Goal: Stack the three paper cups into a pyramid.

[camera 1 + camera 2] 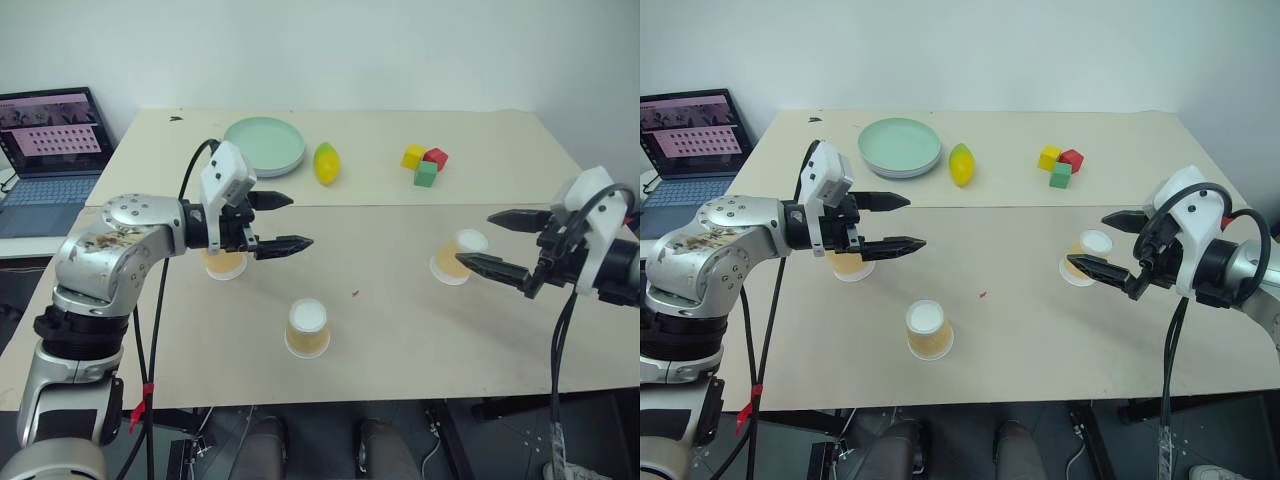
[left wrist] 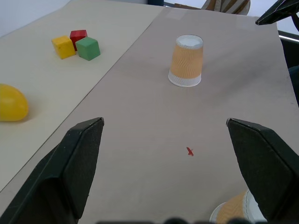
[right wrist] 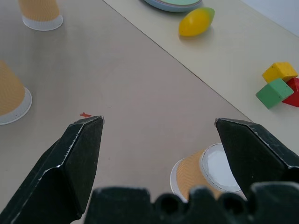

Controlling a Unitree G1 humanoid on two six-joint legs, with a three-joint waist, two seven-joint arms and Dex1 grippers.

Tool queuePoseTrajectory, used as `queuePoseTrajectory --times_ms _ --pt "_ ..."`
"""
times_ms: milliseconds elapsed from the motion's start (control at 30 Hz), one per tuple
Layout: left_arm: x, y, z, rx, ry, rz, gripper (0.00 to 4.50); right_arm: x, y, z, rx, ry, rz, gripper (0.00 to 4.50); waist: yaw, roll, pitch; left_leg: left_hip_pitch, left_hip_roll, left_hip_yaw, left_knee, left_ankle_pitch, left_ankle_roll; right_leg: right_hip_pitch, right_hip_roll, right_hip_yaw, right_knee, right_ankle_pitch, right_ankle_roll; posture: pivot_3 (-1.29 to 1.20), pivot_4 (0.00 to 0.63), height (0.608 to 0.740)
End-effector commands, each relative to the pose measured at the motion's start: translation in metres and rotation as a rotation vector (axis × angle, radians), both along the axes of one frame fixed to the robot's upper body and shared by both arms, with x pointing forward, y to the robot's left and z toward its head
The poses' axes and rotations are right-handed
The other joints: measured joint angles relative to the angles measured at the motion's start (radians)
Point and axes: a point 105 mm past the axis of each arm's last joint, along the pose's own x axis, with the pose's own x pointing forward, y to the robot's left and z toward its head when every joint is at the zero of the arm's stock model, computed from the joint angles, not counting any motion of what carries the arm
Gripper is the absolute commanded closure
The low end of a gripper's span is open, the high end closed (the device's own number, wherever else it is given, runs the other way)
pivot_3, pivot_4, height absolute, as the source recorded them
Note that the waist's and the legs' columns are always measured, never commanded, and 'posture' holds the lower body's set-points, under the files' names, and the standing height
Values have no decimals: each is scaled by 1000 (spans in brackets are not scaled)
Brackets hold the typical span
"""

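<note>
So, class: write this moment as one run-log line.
stage: pyramid not started | three paper cups: upside down, apart on table | left gripper: open, empty | right gripper: open, empty

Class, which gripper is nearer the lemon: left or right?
Left. The left gripper hovers just in front of the lemon; the right gripper hangs far off across the table, over a paper cup.

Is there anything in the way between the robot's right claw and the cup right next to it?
No, nothing visible. The right gripper hangs open just above and beside the nearest paper cup, which stands upside down on the table. The lemon and the coloured blocks sit farther back, out of the way.
</note>
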Motion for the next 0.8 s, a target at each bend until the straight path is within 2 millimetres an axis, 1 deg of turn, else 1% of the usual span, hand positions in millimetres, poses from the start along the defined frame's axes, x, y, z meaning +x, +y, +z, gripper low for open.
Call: queuePoseTrajectory --times_ms 33,267,367,433,500,600,700,800 --pt "-4 0 9 23 -48 -18 17 -3 1 11 6 -48 -3 0 0 0 0 0 0 0 0 0 0 0 0 0 0 0 0 0 150 740" --pt "-2 0 16 4 -51 -17 17 -3 6 7 12 -33 -11 0 0 0 0 0 0 0 0 0 0 0 0 0 0 0 0 0 150 740" --pt "2 -3 28 -64 -51 -9 17 -4 5 9 7 -40 -23 0 1 0 0 0 0 0 1 0 0 0 0 0 1 0 0 0 150 740" --pt "3 -4 32 -71 -53 -9 17 -3 4 10 6 -47 -33 0 2 0 0 0 0 0 2 0 0 0 0 0 1 0 0 0 150 740" --pt "1 -7 32 -78 -30 -36 17 -5 3 9 8 -42 -39 0 2 0 0 0 0 0 2 0 0 0 0 0 1 0 1 0 150 740" --pt "-9 -11 28 -58 8 -102 17 -12 7 6 23 -20 -28 0 2 0 0 0 0 0 2 0 0 0 0 0 1 0 1 0 150 740" --pt "-10 -12 24 -23 19 -128 17 -20 12 7 53 -18 -22 0 2 0 0 0 0 0 2 0 0 0 0 0 2 0 1 0 150 740" --pt "-8 -13 26 -26 16 -136 17 -23 13 4 65 -8 -27 0 2 0 0 0 0 0 3 0 0 1 0 1 2 0 1 0 150 740"
